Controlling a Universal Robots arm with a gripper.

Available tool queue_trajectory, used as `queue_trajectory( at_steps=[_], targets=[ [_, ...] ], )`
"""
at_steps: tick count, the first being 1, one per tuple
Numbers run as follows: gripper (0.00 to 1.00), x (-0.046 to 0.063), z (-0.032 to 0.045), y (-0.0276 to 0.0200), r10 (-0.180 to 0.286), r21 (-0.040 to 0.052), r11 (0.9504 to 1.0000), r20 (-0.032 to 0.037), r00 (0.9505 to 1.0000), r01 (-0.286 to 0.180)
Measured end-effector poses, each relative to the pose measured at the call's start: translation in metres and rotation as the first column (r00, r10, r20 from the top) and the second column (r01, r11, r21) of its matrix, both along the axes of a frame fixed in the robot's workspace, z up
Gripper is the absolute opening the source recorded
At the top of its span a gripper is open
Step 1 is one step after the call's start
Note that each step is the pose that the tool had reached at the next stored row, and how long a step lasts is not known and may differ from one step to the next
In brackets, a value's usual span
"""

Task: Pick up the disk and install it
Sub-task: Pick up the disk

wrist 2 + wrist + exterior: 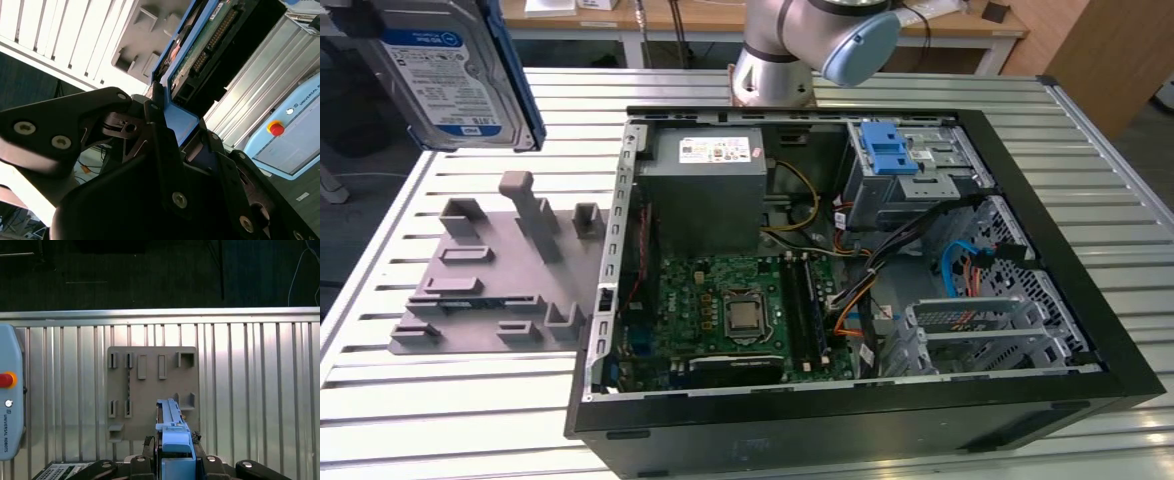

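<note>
Disk [454, 75]: held in the air at the exterior view's far left, label towards the camera, blue rail along its side, well apart from the computer case; in the second wrist view the disk [200, 55] shows its green circuit board.
Gripper [174, 441]: fingers closed on the disk's end, clamping the blue rail between them; the gripper [182, 122] grips the same way in the second wrist view.
Fixture plate [494, 270]: grey, with upright pegs and slots, lying just beside the case's wall; below the disk.
Table [400, 400]: slatted aluminium.
Computer case [854, 425]: black, lying flat, side open.
Power supply [704, 190]: grey box in the case's far corner.
Motherboard [734, 310]: green, nearer than the power supply.
Arm base [774, 70]: behind the case.
Drive cage [907, 165]: silver, blue latch, towards the exterior view's right.
</note>
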State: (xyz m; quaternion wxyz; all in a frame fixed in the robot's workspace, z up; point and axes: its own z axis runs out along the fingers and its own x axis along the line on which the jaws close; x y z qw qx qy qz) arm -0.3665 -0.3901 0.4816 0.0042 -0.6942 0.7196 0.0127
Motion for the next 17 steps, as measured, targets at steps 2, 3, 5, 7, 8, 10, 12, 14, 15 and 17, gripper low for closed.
queue_trajectory(
  at_steps=[2,3,5,7,8,10,12,14,15,17],
  targets=[
    [0.37,0.003,0.0000,-0.0012,0.000,0.0000,1.0000,0.0000,1.0000,0.000],
    [0.37,0.004,0.0000,-0.0020,0.000,0.0000,1.0000,-0.0001,1.0000,0.000],
    [0.37,0.007,0.0000,-0.0041,0.000,0.0001,1.0000,0.0000,1.0000,0.000],
    [0.37,0.011,0.0000,-0.0068,0.000,0.0000,1.0000,-0.0001,1.0000,0.000],
    [0.37,0.012,0.0000,-0.0081,0.000,0.0000,1.0000,0.0000,1.0000,0.000],
    [0.37,0.015,0.0000,-0.0105,0.000,0.0000,1.0000,-0.0001,1.0000,0.000],
    [0.37,0.017,0.0000,-0.0133,0.000,0.0000,1.0000,-0.0001,1.0000,0.000],
    [0.37,0.019,0.0000,-0.0160,0.000,0.0000,1.0000,-0.0001,1.0000,0.000],
    [0.37,0.020,0.0000,-0.0175,0.000,0.0001,1.0000,0.0001,1.0000,0.000],
    [0.37,0.023,0.0000,-0.0205,0.000,0.0000,1.0000,-0.0001,1.0000,0.000]
  ],
)
